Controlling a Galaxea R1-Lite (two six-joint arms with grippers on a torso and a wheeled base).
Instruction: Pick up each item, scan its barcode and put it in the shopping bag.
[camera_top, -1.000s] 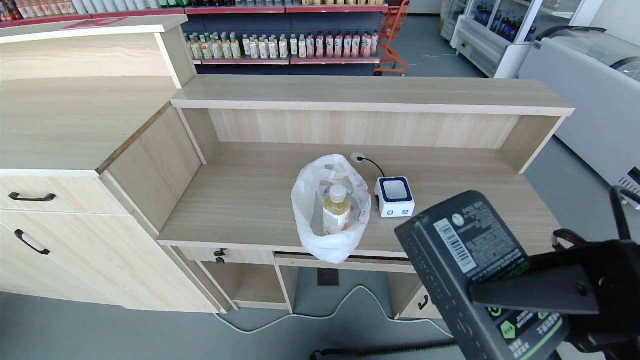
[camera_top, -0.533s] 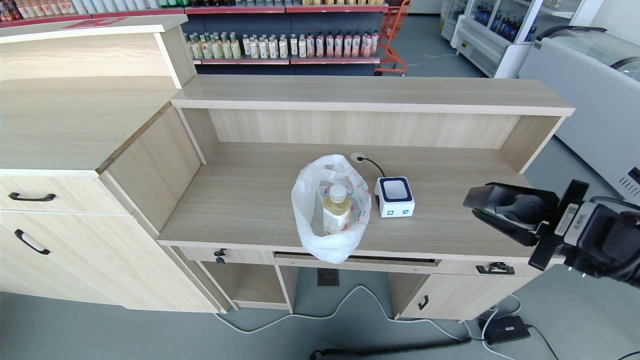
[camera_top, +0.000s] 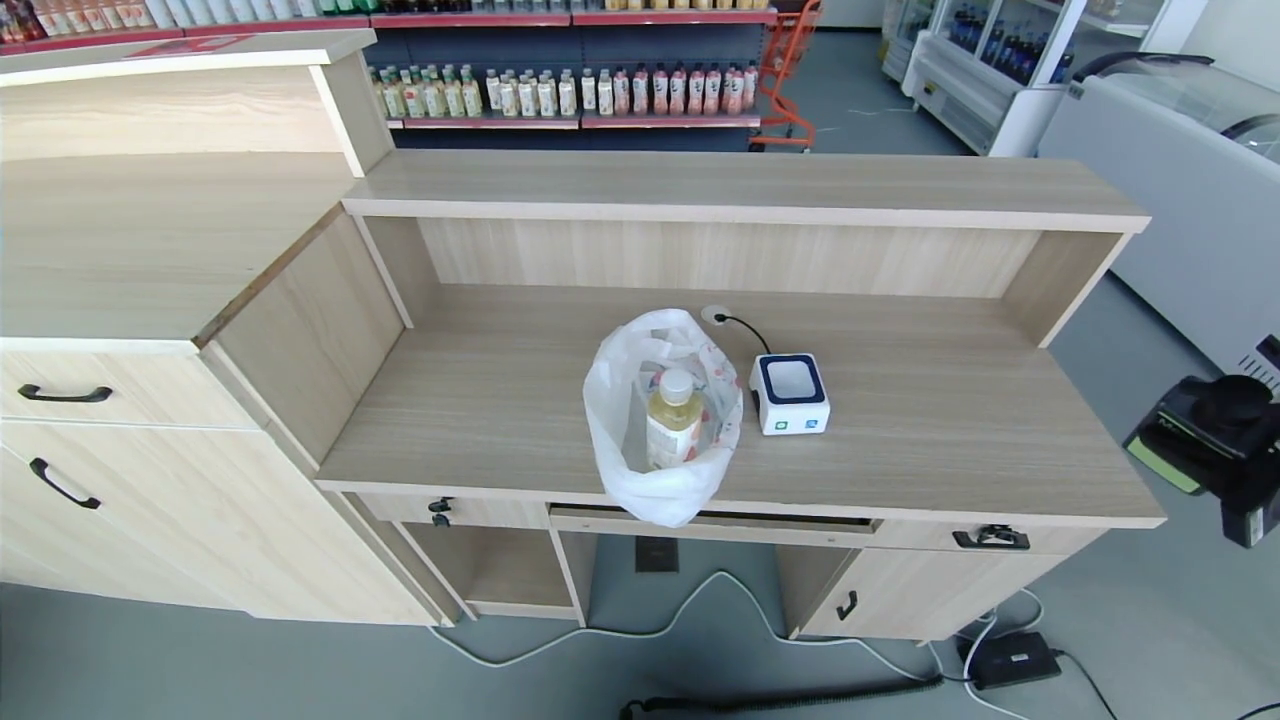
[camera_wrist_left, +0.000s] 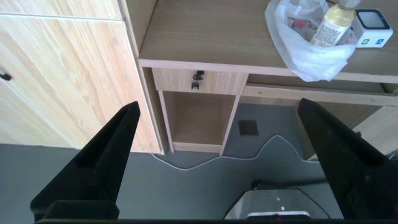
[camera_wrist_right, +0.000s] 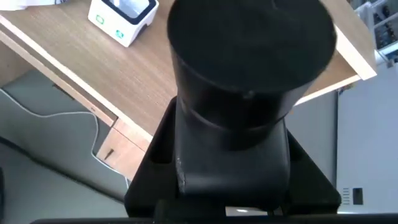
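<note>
We see a wooden counter (camera_top: 500, 400) mid-frame, carrying a white shopping bag (camera_top: 608, 400) at centre with a scanner (camera_top: 789, 393) just right of it.

bottle (camera_top: 672, 415) base hidden by bag (camera_top: 608, 425), contents unclear

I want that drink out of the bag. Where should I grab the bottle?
Probably by the white cap and neck, coming straight down from above. The bottle stands upright in the shopping bag, whose plastic wraps its sides, so only the top is free.
</note>
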